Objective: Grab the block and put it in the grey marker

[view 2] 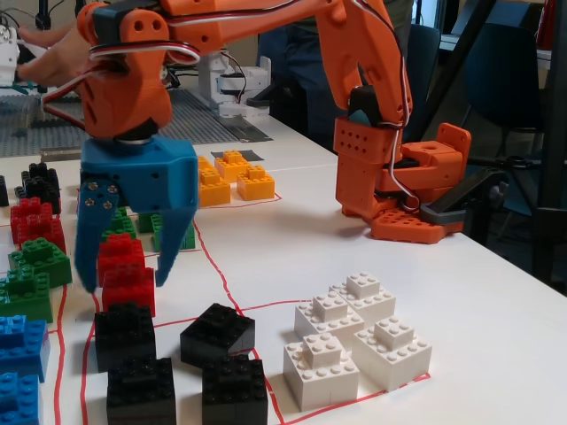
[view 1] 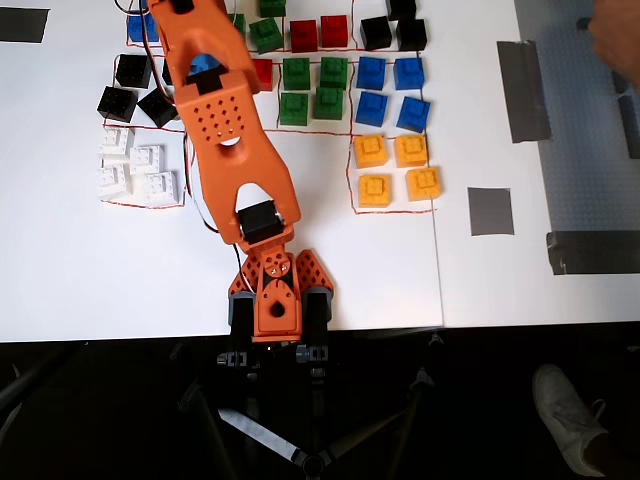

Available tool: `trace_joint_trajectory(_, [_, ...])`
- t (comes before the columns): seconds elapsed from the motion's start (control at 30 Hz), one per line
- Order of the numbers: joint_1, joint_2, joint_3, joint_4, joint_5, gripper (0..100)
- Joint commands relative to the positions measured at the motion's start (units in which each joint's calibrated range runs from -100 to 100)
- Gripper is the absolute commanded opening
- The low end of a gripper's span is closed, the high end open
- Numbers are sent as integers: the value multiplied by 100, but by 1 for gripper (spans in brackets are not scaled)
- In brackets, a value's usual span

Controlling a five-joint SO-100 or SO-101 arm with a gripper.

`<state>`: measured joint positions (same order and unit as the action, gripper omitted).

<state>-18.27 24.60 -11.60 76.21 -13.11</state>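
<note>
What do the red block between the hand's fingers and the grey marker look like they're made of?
The red block looks like hard moulded plastic, smooth and slightly glossy, with crisp studs on top. The grey marker looks like flat matte tape stuck to the table; its slightly uneven edges suggest cut tape, though painted film can't be ruled out. The hand straddles the block.
</note>
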Motion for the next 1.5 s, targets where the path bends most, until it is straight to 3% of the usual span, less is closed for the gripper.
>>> trace_joint_trajectory(0.0, [196,-430,-342,12,15,12])
trace_joint_trajectory(0.03, [213,-439,-315,12,5,6])
trace_joint_trajectory(0.07, [229,-456,-279,12,-15,5])
trace_joint_trajectory(0.57, [396,-1907,57,706,-107,3])
trace_joint_trajectory(0.87, [487,-3073,-1087,1922,49,3])
trace_joint_trajectory(1.0, [1369,-3556,-815,2314,523,3])
trace_joint_trajectory(1.2, [3640,-4005,575,2142,1651,3])
trace_joint_trajectory(1.47, [6053,-3859,1047,1628,2886,3])
